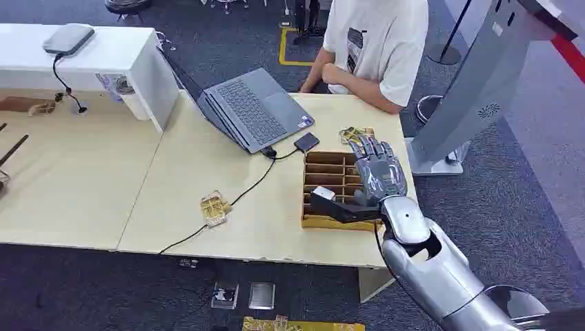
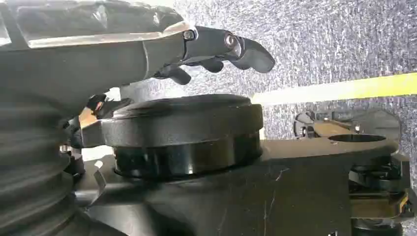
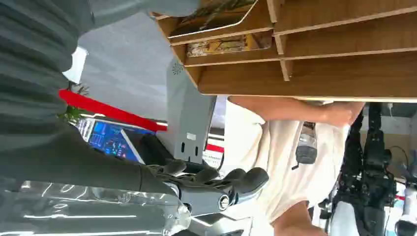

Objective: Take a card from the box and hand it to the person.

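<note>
Head view: right hand (image 1: 378, 172) hovers empty, fingers spread, over the box (image 1: 330, 181); cards (image 3: 227, 45) sit in slots beneath. Spread fingers may snag dividers or pinch several cards.

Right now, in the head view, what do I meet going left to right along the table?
Grey pad → loose card → laptop → black adapter → box → right hand.

The box (image 1: 331, 185) sits on the table (image 1: 207, 214), right of the laptop (image 1: 255, 107), with the person (image 1: 376, 45) behind.
</note>
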You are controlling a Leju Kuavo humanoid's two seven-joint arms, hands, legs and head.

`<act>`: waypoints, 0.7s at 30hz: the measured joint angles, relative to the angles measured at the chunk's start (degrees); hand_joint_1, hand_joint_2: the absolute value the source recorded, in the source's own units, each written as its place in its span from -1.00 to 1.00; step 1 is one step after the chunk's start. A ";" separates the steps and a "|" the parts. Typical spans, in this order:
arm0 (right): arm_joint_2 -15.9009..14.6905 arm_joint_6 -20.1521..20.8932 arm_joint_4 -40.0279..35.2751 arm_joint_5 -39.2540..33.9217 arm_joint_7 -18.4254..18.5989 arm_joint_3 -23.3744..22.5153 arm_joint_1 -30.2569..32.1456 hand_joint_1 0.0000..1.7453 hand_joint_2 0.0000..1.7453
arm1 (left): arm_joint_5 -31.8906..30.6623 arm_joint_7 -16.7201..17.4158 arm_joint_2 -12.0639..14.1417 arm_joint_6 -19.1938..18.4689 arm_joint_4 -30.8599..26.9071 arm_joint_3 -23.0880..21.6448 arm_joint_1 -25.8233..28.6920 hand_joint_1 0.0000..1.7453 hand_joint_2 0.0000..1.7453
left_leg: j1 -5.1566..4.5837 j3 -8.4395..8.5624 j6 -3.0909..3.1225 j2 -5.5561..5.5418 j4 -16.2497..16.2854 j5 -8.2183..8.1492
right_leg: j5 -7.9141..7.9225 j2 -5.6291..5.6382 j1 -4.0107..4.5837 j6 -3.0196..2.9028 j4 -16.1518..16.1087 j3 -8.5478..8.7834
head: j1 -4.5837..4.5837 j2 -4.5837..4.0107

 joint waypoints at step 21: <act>0.76 0.83 1.31 0.00 -0.42 0.52 -0.87 -0.40 1.00 | 0.31 0.00 0.00 0.37 0.00 0.02 0.00 -1.00 1.00 | 0.00 0.00 0.00 0.00 0.00 0.00 | 0.00 0.00 0.00 0.00 0.00 0.00 | 0.00 0.00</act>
